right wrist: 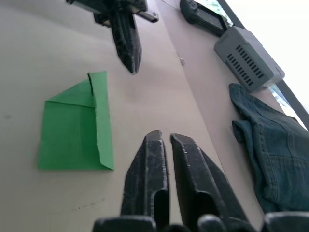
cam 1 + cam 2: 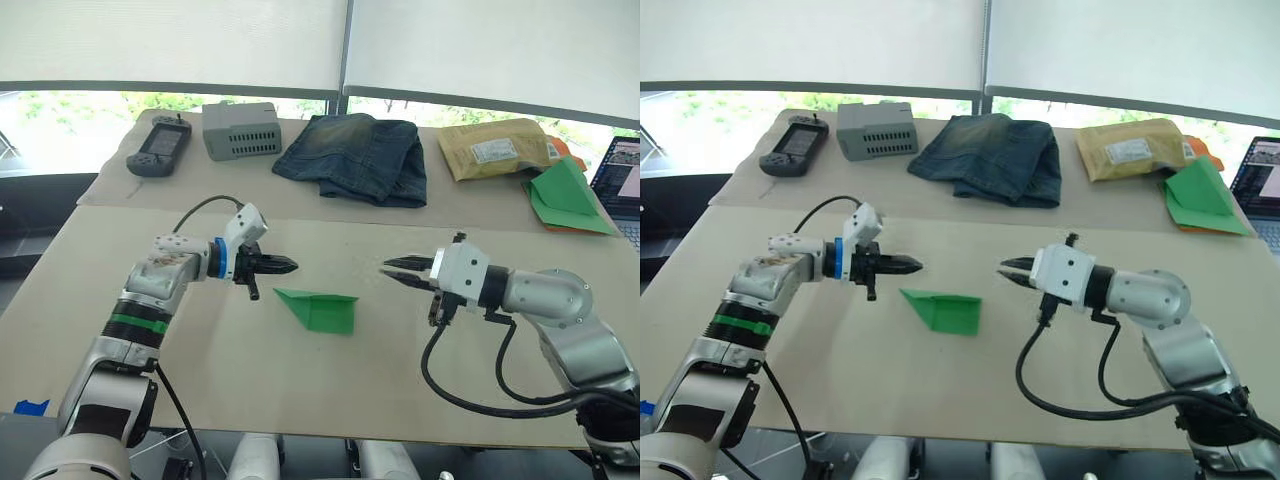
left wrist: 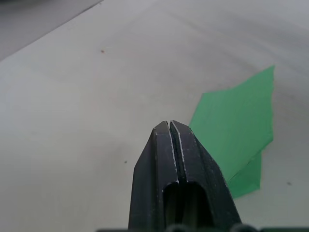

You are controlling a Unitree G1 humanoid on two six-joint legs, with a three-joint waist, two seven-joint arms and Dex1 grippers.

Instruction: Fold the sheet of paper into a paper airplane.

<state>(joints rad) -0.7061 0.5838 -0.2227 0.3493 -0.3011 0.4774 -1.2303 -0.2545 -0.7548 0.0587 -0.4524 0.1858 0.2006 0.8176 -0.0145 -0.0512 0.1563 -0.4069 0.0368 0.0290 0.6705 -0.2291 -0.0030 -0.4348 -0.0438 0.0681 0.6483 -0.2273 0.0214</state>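
Observation:
The sheet of paper (image 2: 320, 310) lies flat on the beige table (image 2: 200, 350) between my two grippers, folded into a bright green pointed wedge with its tip toward my left. My left gripper (image 2: 292, 266) hovers just beyond that tip, shut with nothing held; its pressed fingertips (image 3: 170, 124) sit beside the paper (image 3: 236, 130). My right gripper (image 2: 386, 270) is off the paper's far right corner and points at the left one. A narrow gap (image 1: 165, 136) separates its fingers, with nothing between them. The paper (image 1: 72, 130) and the left gripper (image 1: 131, 63) show ahead of it.
Along the back of the table lie a black handheld controller (image 2: 158, 148), a grey vented box (image 2: 242, 130), folded jeans (image 2: 355, 155) and a padded envelope (image 2: 495, 148). A green paper stack with orange edges (image 2: 565, 195) and a laptop (image 2: 622, 175) are at the far right.

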